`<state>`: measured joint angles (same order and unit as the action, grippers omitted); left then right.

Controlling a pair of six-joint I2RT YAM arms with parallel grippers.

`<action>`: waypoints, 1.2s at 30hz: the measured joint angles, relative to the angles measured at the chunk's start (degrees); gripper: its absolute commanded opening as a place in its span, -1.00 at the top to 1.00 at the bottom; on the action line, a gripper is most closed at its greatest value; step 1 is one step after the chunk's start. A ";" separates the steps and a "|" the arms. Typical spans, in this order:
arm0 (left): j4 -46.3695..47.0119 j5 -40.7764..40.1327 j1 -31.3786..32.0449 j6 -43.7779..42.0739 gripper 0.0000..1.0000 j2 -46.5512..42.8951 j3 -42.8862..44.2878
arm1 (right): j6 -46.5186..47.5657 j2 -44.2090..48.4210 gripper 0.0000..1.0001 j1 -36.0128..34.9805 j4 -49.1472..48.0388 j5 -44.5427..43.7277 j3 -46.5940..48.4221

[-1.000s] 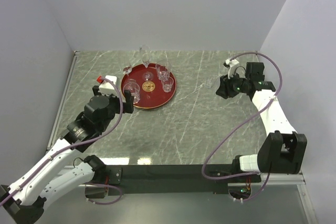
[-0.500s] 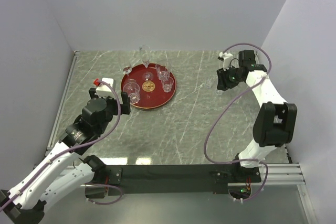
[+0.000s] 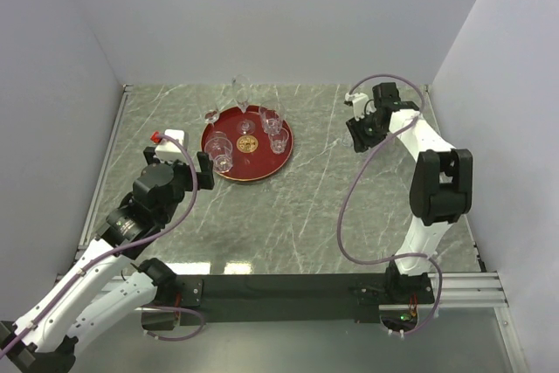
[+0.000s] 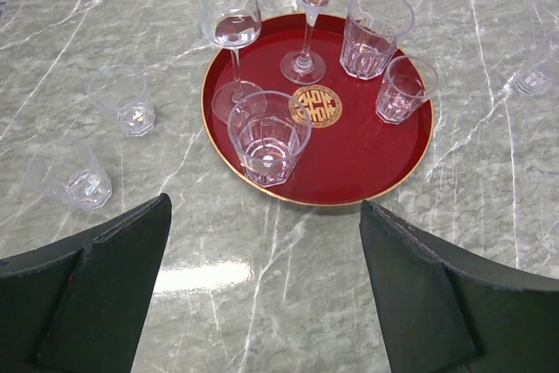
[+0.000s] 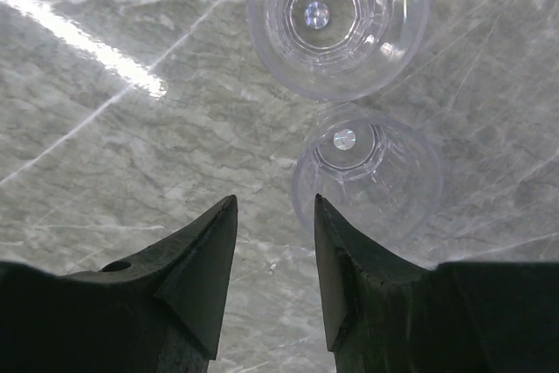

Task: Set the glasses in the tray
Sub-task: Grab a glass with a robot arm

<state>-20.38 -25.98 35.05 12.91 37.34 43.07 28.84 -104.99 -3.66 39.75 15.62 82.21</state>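
The round dark-red tray (image 3: 247,143) (image 4: 367,159) holds several clear glasses: a tumbler (image 4: 268,137) near its front, two tumblers (image 4: 376,24) at the right and two stemmed glasses (image 4: 306,10) at the back. Two small tumblers (image 4: 127,100) stand on the table left of the tray, and one (image 4: 534,76) stands far right. My left gripper (image 3: 182,163) (image 4: 265,205) is wide open and empty, just short of the tray. My right gripper (image 3: 356,133) (image 5: 275,203) is open and empty above two upright glasses (image 5: 367,172); its right fingertip is beside the nearer one's rim.
The grey marble table (image 3: 314,189) is walled in at the back, left and right. A stemmed glass (image 3: 211,117) stands just inside the tray's far-left rim. The second glass under my right wrist (image 5: 336,10) stands just beyond the nearer one.
My right arm has lowered its gripper over the two glasses on the right. My left gripper has drawn back a little from the tray.
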 measured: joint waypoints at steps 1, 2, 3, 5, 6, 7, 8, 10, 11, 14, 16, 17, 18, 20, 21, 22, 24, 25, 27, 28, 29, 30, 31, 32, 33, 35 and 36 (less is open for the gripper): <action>0.00 0.00 -0.04 0.02 -0.89 0.00 0.00 | -0.02 -0.48 0.06 -0.15 -0.11 -0.44 0.00; 0.00 0.00 -0.07 0.00 -0.89 0.00 0.00 | -0.04 -1.03 0.07 -0.37 -0.20 -1.11 -0.02; 0.00 0.02 -0.11 0.00 -0.89 0.00 0.00 | -0.07 -1.31 0.08 -0.57 -0.33 -1.64 -0.04; 0.00 0.02 -0.15 0.00 -0.89 0.00 0.00 | -0.17 -1.46 0.25 -0.79 -0.70 -3.02 -0.17; 0.00 0.02 -0.15 0.02 -0.89 0.00 0.00 | -0.13 -1.46 0.33 -0.96 -1.03 -3.58 -0.20; -0.02 0.02 -0.15 0.02 -0.89 0.00 0.00 | -0.35 -1.46 0.41 -1.16 -1.42 -4.11 -0.22; 0.00 0.04 -0.22 0.02 -0.89 0.00 0.00 | -0.37 -1.46 0.57 -1.36 -1.75 -4.48 -0.28; 0.00 0.09 -0.37 0.00 -0.88 0.00 0.00 | -0.50 -1.46 0.66 -1.75 -2.58 -5.29 -0.74; 0.00 0.09 -0.37 0.02 -0.88 -0.02 0.00 | -0.59 -1.44 0.75 -1.86 -2.89 -5.60 -1.03; -0.02 0.15 -0.48 0.02 -0.88 -0.04 0.00 | -0.59 -1.42 0.94 -1.99 -3.39 -6.03 -1.60; 0.00 0.15 -0.48 0.02 -0.89 -0.13 0.00 | -0.61 -1.33 1.00 -1.99 -3.69 -6.21 -1.66; 0.00 0.15 -0.52 0.02 -0.88 -0.24 0.00 | -0.61 -1.25 1.00 -1.99 -3.78 -6.27 -1.79; -0.02 0.15 -0.52 0.02 -0.89 -0.33 0.00 | -0.57 -1.05 1.00 -1.99 -3.96 -6.25 -2.05; -0.02 0.15 -0.52 0.02 -0.88 -0.59 -0.04 | -0.11 -0.42 1.00 -1.99 -4.15 -6.14 -2.78; -0.02 0.15 -0.52 0.02 -0.88 -0.76 -0.07 | 0.28 0.07 1.00 -1.99 -3.98 -6.08 -3.26; -0.02 0.15 -0.52 0.02 -0.88 -0.90 -0.09 | 0.63 0.50 1.00 -1.99 -3.67 -5.84 -3.63; -0.02 0.15 -0.55 0.02 -0.89 -1.09 -0.11 | 2.21 2.10 1.00 -1.99 -2.16 -4.72 -4.72; -0.02 0.15 -0.57 0.02 -0.88 -1.16 -0.11 | 3.06 3.19 1.00 -1.99 -1.09 -4.00 -5.22; 0.00 0.15 -0.59 0.02 -0.88 -1.33 -0.11 | 4.92 5.86 1.00 -2.16 0.96 -2.43 -6.27; -0.02 0.15 -0.59 0.02 -0.88 -1.42 -0.11 | 5.73 7.41 1.00 -2.23 1.79 -1.73 -6.75; -0.02 0.15 -0.59 0.02 -0.88 -1.51 -0.11 | 6.73 9.20 1.00 -2.38 2.49 -0.85 -7.28; 0.00 0.13 -0.61 0.02 -0.88 -1.57 -0.11 | 7.61 10.91 1.00 -2.64 3.26 -0.07 -7.69; 0.00 0.13 -0.63 0.02 -0.88 -1.64 -0.11 | 8.57 12.52 1.00 -3.08 4.15 0.74 -7.78; 0.00 0.13 -0.63 0.02 -0.88 -1.66 -0.11 | 9.46 13.77 1.00 -3.74 4.72 1.51 -7.82; 0.00 0.13 -0.63 0.02 -0.88 -1.70 -0.11 | 10.29 15.08 1.00 -4.66 5.14 2.23 -7.89; 0.00 0.09 -0.68 0.02 -0.88 -1.75 -0.11 | 12.24 16.96 1.00 -7.21 5.95 3.67 -7.89; 0.00 -0.02 -0.72 0.02 -0.88 -1.77 -0.13 | 13.14 17.44 1.00 -8.83 6.34 4.31 -7.89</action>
<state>-20.38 -26.00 34.33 12.93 35.57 42.94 41.98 -87.55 -12.49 46.09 19.92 74.32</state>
